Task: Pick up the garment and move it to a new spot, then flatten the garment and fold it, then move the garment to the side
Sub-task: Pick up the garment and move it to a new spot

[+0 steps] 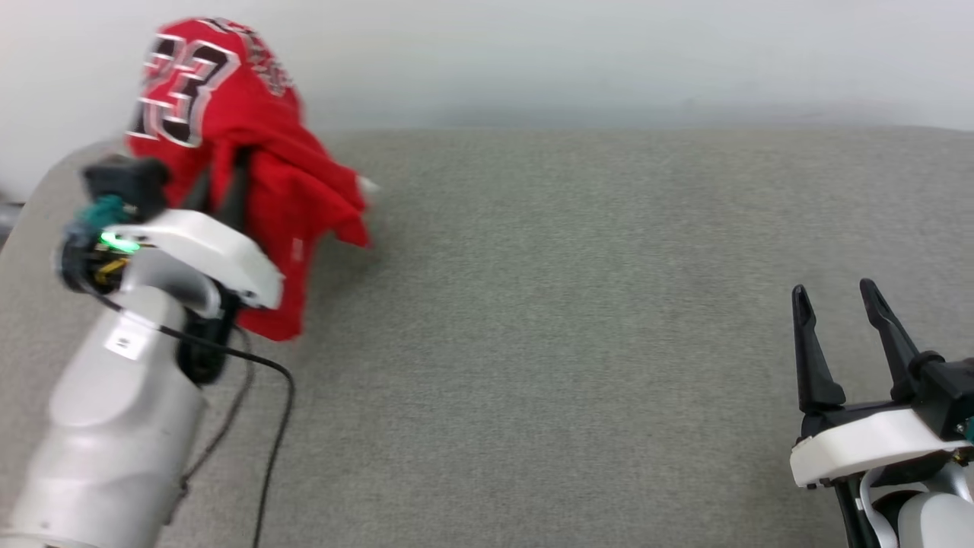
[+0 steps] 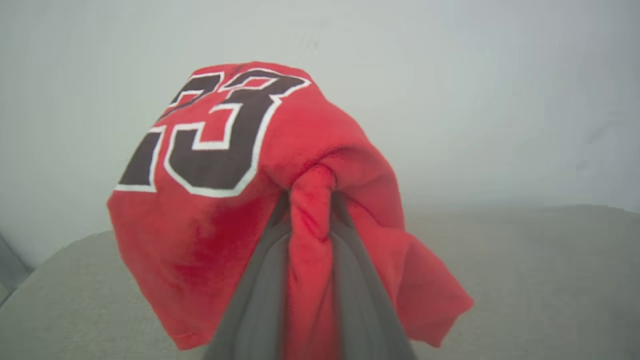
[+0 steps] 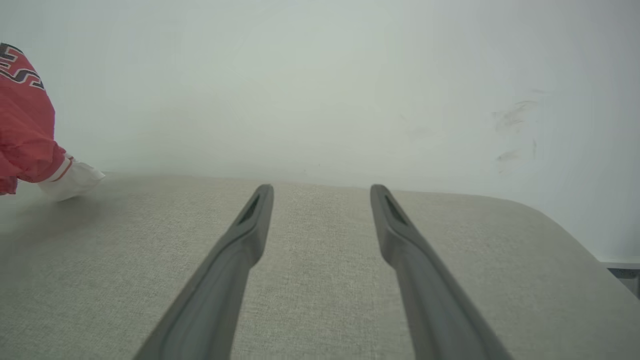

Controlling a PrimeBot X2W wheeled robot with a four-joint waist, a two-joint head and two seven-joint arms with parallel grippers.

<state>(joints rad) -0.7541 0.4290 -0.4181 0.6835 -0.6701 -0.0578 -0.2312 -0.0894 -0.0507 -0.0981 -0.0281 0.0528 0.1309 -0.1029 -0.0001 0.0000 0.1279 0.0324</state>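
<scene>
The left gripper (image 2: 311,194) pinches a fold of the red shirt (image 2: 210,220), which drapes over its fingers. The right gripper (image 1: 835,293), well apart, stands spread wide above the grey surface (image 1: 571,342).

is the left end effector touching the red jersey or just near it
Touching. The left wrist view shows a fold of the red jersey pinched between the two dark fingers of the left end effector, with cloth draped over both.
</scene>
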